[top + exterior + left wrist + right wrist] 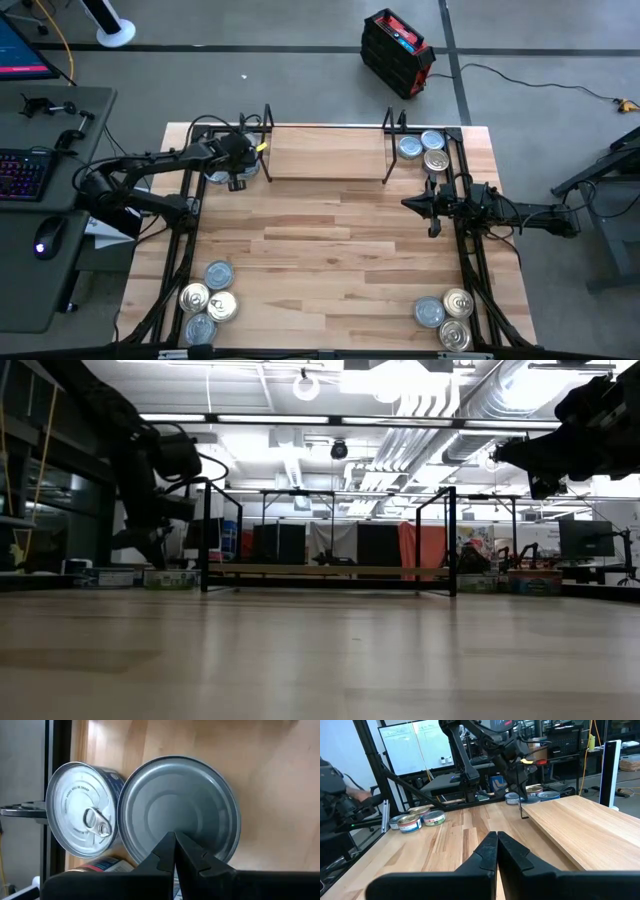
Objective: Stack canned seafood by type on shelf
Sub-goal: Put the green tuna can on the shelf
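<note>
Grey concrete floor [270, 60], black case [397, 52], desk with keyboard [22, 172], ceiling ducts [470, 395] and lights.

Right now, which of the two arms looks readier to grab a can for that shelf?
The left. Its gripper hangs shut just above silver tins beside the shelf. The right gripper, also shut, hovers over bare table, its nearest tins off to one side.

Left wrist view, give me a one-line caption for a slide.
Left claw, shut, poised over two silver-lidded tins lying side by side at the table's edge.
</note>
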You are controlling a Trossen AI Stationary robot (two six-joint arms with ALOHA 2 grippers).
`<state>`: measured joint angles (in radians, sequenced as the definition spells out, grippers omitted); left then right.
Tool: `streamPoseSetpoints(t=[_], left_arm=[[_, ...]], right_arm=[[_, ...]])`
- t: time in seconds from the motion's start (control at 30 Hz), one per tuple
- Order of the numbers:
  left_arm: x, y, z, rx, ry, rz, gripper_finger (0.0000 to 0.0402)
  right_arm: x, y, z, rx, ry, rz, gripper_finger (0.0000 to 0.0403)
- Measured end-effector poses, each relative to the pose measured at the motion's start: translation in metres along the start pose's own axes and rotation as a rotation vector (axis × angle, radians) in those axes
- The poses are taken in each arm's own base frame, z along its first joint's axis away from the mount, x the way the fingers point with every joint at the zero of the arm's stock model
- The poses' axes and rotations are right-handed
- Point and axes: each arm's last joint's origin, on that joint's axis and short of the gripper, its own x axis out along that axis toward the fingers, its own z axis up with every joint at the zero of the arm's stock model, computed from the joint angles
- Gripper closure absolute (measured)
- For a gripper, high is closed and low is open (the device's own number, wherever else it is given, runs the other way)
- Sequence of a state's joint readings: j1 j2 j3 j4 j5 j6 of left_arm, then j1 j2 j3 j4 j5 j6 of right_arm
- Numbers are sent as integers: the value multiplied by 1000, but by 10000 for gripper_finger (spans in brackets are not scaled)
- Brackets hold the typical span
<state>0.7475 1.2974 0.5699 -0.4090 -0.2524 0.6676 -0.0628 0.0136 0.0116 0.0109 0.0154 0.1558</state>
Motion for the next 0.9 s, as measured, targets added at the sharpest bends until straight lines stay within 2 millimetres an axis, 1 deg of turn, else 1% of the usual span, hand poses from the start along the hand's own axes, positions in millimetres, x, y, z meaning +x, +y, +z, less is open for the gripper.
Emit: streamPoseSetpoints(t=[0.13, 0.23, 0.43, 0.6, 0.9], left_arm=[[0, -3, -2, -92, 23, -14, 401], [-2, -9, -3, -140, 70, -28, 401], [-7, -25, -6, -141, 168, -78, 402], [-12, -38, -4, -169, 197, -88, 401], [-26, -70, 3, 28, 209, -122, 401]], right_arm=[[0, 0, 0, 0, 0, 0, 402], [0, 0, 0, 0, 0, 0, 402], [0, 0, 0, 0, 0, 0, 402], [0, 0, 0, 0, 0, 0, 402], [0, 0, 0, 0, 0, 0, 402]])
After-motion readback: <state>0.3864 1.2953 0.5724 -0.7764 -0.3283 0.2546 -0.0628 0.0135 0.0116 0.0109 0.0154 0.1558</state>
